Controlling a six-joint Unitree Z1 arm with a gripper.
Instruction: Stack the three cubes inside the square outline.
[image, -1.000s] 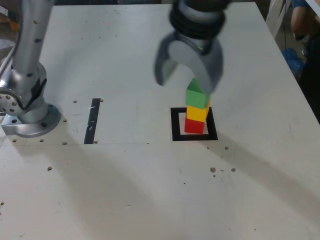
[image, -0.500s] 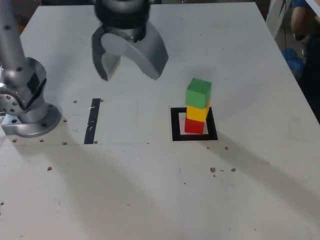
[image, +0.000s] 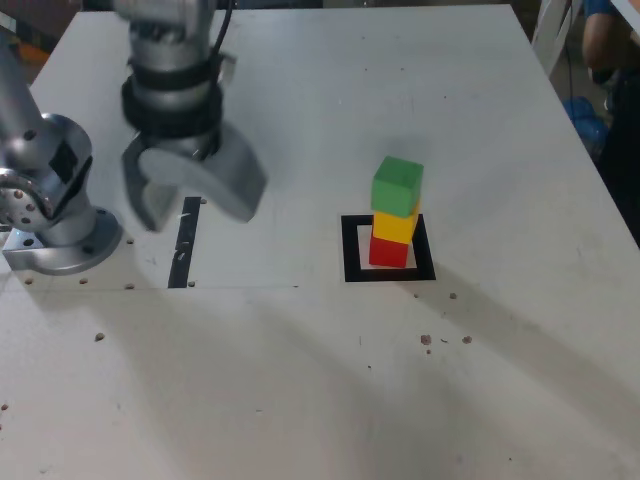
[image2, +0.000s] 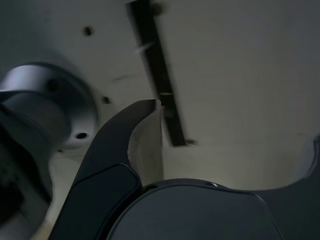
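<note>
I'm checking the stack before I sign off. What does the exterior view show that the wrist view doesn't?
Only the exterior view shows the stack: green cube on yellow cube on red cube, inside the square outline. Only the wrist view shows a close underside look at one curved finger. Both show the open, empty gripper, the black tape strip and the arm's round base.

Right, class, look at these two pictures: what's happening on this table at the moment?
A tower of three small cubes, the red cube at the bottom, the yellow cube in the middle and the green cube on top, stands inside the black square outline on the white table. The grey robot arm's claw is open and empty, off to the exterior view's left above the short black tape strip, near the arm's metal base.
</note>
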